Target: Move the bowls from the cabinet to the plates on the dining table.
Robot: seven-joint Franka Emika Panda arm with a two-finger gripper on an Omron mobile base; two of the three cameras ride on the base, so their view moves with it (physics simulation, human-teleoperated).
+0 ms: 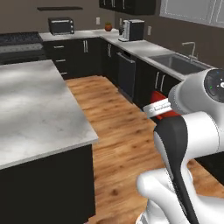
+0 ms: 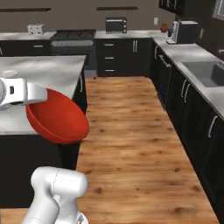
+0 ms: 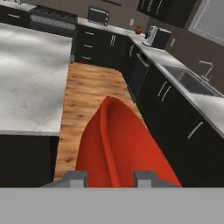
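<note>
My gripper (image 3: 111, 178) is shut on the rim of the glossy red bowl (image 3: 120, 144), which hangs tilted on edge over the wooden floor. In the right base view the red bowl (image 2: 57, 117) sits just off the corner of the marble dining table (image 2: 48, 72), with the gripper (image 2: 37, 101) at its upper left. From the left base view, a strip of the bowl (image 1: 165, 114) shows behind my arm. The dining table (image 1: 35, 100) lies to the left. A thin pale plate (image 2: 8, 73) rests on its far left part. Dark wall cabinets (image 3: 166, 11) hang above the corner counter.
A dark counter with a sink (image 1: 179, 63) runs along the right. A coffee machine (image 1: 132, 29) and a toaster oven (image 1: 61, 26) stand on the back counters beside a stove (image 2: 73, 35). The wooden floor aisle (image 2: 131, 131) runs between table and counter.
</note>
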